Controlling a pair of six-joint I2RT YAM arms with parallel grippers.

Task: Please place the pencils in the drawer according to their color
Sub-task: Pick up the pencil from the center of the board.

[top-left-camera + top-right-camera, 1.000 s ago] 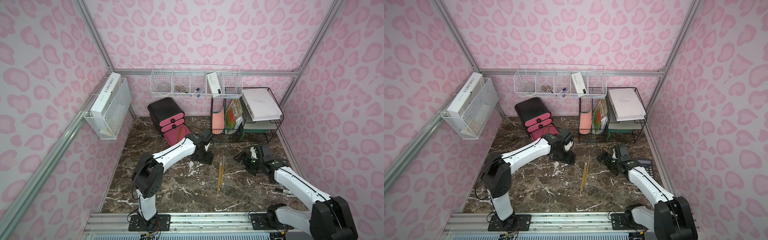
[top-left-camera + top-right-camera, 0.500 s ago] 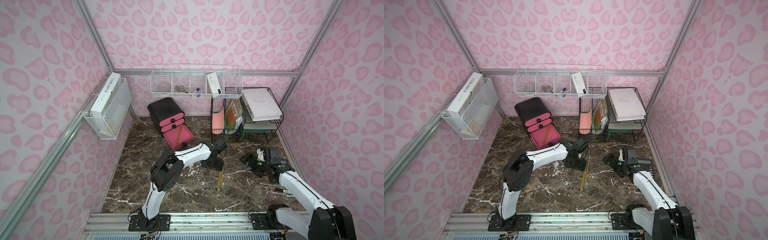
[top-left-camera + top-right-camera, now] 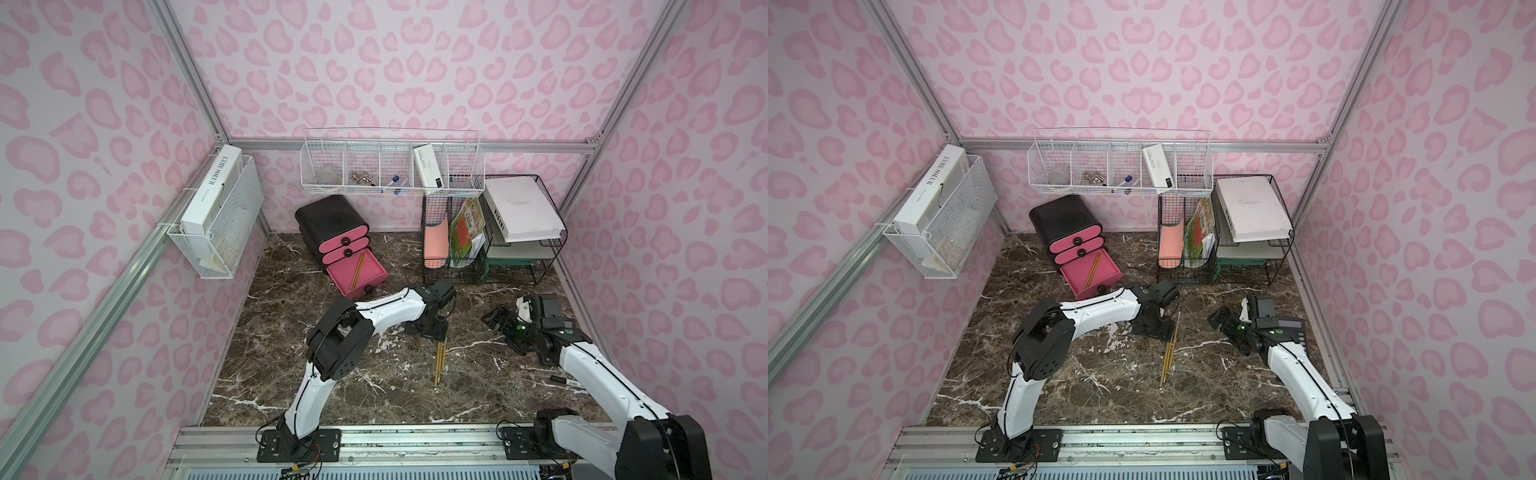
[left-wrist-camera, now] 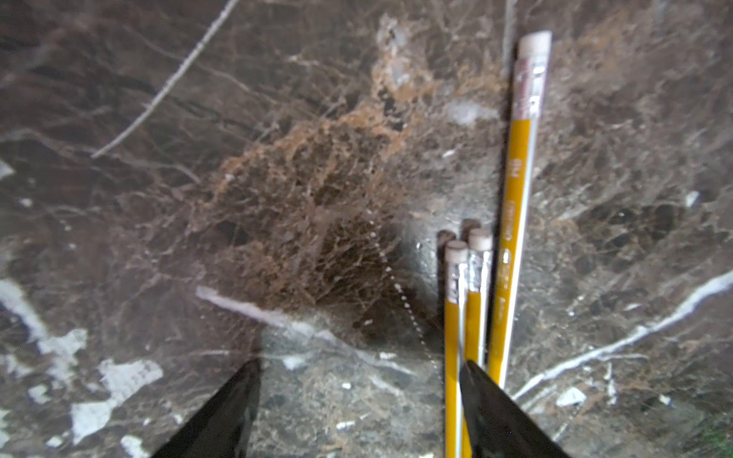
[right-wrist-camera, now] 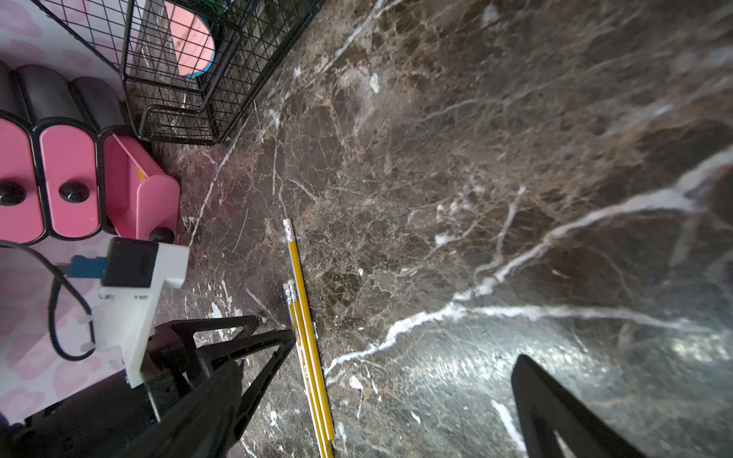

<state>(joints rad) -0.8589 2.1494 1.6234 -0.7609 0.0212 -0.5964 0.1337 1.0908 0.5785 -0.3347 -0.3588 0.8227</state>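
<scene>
- The drawer [image 3: 332, 232] stands at the bench's [image 3: 270, 374] back left. Its bottom tray is pulled out with stored pencils [image 3: 356, 271], yellow, inside; the upper two are closed.
- Left claw [image 4: 359, 365], spread and empty, hovers over three loose pencils [image 3: 439, 358], yellow, which are likely all that is left.
- Right claw [image 3: 496, 321]: spread, holding nothing.

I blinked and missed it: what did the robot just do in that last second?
The left gripper swung from the open drawer across to the yellow pencils on the table, jaws open, nothing grasped. The right gripper drew back a little to the right; pencils and drawer stayed put.
</scene>
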